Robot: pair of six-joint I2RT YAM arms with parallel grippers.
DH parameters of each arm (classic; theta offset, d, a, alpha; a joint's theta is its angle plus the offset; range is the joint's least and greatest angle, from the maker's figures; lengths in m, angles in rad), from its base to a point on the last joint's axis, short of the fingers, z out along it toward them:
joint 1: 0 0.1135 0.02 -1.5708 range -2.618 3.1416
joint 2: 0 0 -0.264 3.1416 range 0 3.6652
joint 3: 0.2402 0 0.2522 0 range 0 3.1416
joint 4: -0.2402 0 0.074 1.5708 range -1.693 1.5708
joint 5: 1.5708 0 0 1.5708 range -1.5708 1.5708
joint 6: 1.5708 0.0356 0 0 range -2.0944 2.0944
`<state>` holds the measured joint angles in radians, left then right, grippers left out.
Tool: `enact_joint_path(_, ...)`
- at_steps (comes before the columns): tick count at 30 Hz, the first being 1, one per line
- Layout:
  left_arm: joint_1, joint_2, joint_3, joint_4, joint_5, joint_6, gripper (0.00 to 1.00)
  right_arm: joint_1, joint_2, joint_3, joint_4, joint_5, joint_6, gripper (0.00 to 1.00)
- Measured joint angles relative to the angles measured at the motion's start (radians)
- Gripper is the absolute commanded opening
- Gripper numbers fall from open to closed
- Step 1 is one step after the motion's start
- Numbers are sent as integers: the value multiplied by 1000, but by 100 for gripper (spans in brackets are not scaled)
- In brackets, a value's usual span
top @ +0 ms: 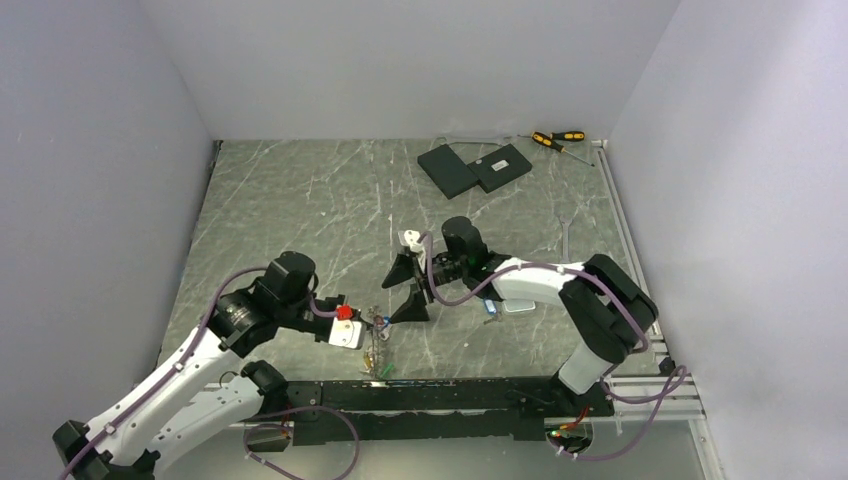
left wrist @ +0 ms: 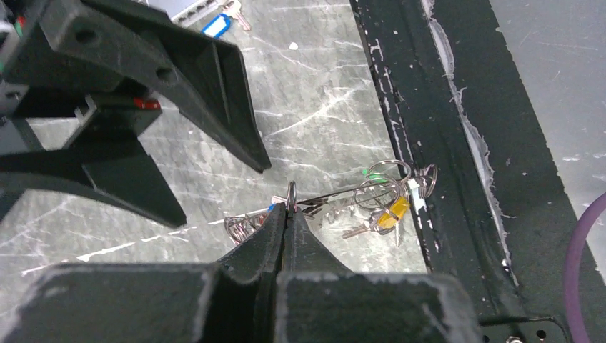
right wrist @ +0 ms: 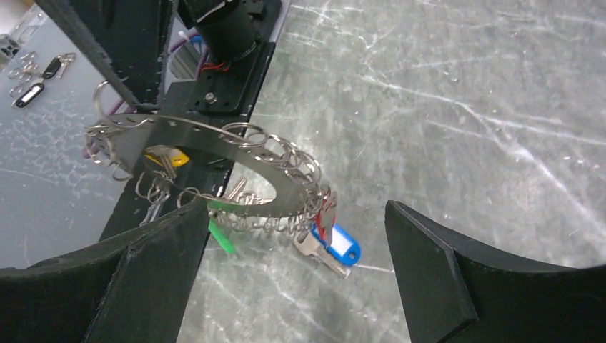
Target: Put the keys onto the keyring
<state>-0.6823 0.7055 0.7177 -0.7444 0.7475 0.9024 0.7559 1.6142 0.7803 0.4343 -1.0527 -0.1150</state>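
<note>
The left tool (left wrist: 289,211) is clenched on the thin edge of the keyring (right wrist: 214,143) and holds it roughly upright, just in from the near edge of the surface (top: 300,200), a little left of its middle and close to the black rail (top: 450,395). The right tool (top: 408,290) faces it with its fingers spread wide and nothing between them.

The keyring looks like a thin, stiff metal band, light and polished, so I'd expect it to twist or slide in a pinch on its edge. Small split rings (right wrist: 286,161) crowd its rim, and the keys (right wrist: 168,157) dangle from them; these will likely swing and tangle at any nudge. A blue key (right wrist: 336,246) hangs at the side nearest the right tool. I cannot tell whether it is properly threaded on.

The best hold on a key seems to be its plastic tag, which is broader and less slick than the tiny blade. The band itself is best gripped across its flat face.
</note>
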Motion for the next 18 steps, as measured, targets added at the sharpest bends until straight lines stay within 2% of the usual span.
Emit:
enact_joint_path(8, 0, -8, 13, -3, 24, 52, 0, 14, 117, 54, 137, -84, 37, 95)
enact_joint_path(13, 0, -11, 25, -3, 38, 73, 0, 54, 179, 83, 231, -139, 103, 86)
enact_joint_path(18, 0, -34, 32, -3, 42, 81, 0, 74, 206, 95, 270, -175, 144, 70)
